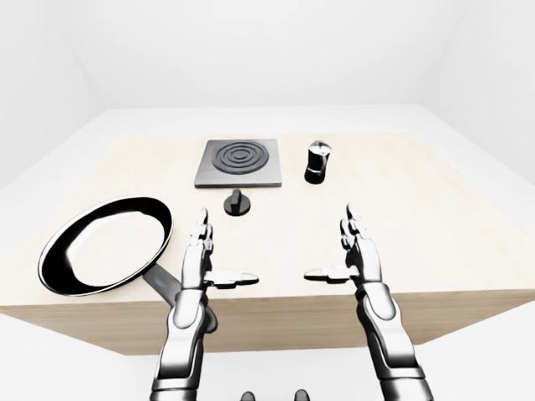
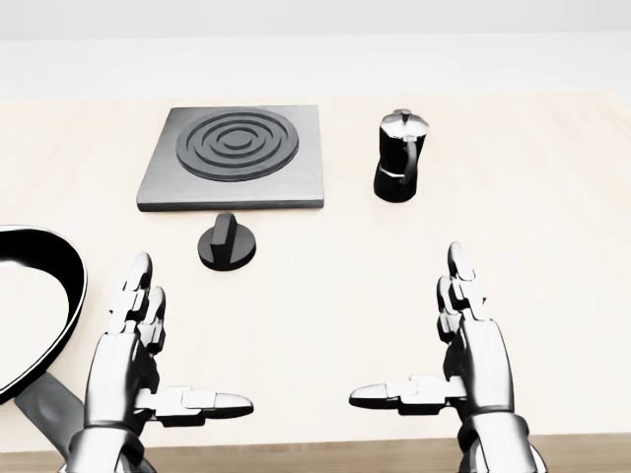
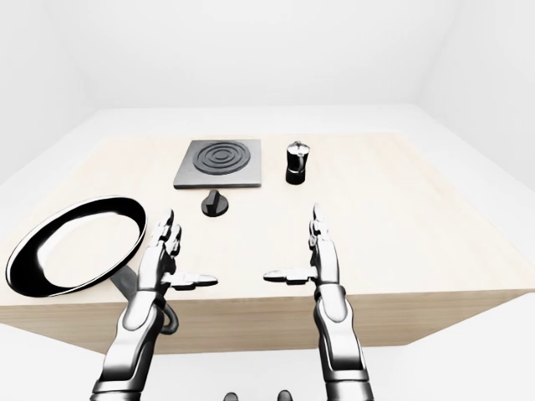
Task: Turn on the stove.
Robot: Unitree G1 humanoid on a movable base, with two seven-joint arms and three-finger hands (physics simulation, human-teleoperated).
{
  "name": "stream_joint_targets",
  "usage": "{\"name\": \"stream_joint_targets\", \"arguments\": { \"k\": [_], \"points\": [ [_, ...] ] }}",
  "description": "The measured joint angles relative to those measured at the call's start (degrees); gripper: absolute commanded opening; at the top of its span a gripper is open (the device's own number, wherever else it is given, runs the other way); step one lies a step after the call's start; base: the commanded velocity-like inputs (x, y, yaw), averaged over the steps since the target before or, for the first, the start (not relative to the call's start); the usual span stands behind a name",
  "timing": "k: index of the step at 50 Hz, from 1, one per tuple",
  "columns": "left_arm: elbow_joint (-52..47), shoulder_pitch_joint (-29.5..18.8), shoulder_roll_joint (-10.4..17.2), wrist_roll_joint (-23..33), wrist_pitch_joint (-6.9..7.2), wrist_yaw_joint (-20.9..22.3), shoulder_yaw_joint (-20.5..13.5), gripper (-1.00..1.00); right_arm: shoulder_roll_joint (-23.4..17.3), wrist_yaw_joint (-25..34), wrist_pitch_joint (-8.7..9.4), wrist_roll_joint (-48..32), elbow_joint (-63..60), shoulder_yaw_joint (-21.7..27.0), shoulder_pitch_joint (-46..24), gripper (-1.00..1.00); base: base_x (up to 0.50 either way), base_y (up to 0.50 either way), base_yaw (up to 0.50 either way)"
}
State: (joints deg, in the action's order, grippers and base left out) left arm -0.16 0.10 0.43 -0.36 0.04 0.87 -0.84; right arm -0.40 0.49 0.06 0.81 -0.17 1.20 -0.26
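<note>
Head view showed the task not started, as far as I could judge. Knob sat untouched in the upper-left-of-centre area, just below the stove, with its grip bar pointing up the frame. No glow or indicator visible on the burner rings, so I read the stove as off, though the render may not show heat either way.

Left hand was at lower left, fingers stretched flat and pointing up-frame, thumb stuck out toward centre; it gripped nothing. Right hand mirrored it at lower right: fully spread, thumb inward, also gripping nothing. Both were apart from every object. Knob lay above and between them, nearer the left hand.

Left to do, by my estimate: everything. Reach to the knob, close fingers on the bar, rotate. Which hand would take it, can't say.

Containers:
- Pan at the left side of the left-eye view, on the table, handle running down toward the table's near edge beside the left forearm. Its inside looked bare, with only white reflection on a dark surface.
- Moka pot upright to the right of the stove, apart from it, lid down. Contents not visible.

Pan wasn't on the stove, and nothing rested on the burner.
</note>
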Motion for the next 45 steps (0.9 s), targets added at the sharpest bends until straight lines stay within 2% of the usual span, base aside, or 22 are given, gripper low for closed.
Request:
{"name": "stream_joint_targets", "arguments": {
  "k": [13, 27, 45],
  "points": [
    [-0.15, 0.07, 0.48, -0.38, 0.14, 0.95, -1.02, 1.00, -0.62, -0.12, 0.57, 1.89, 0.30, 1.69, -0.92, 1.00, 0.00, 0.00, 0.00],
    [0.02, 0.06, 0.58, -0.50, -0.06, 1.12, -1.28, 1.00, -0.86, -0.08, 0.24, 2.65, 0.79, 2.13, -1.21, 1.00, 0.00, 0.00, 0.00],
    [-0.13, 0.04, 0.62, -0.60, 0.17, 1.10, -1.36, 1.00, -0.89, -0.05, 0.09, 2.39, 0.90, 2.02, -1.12, 1.00, 0.23, 0.00, 0.00]
  ]
}}
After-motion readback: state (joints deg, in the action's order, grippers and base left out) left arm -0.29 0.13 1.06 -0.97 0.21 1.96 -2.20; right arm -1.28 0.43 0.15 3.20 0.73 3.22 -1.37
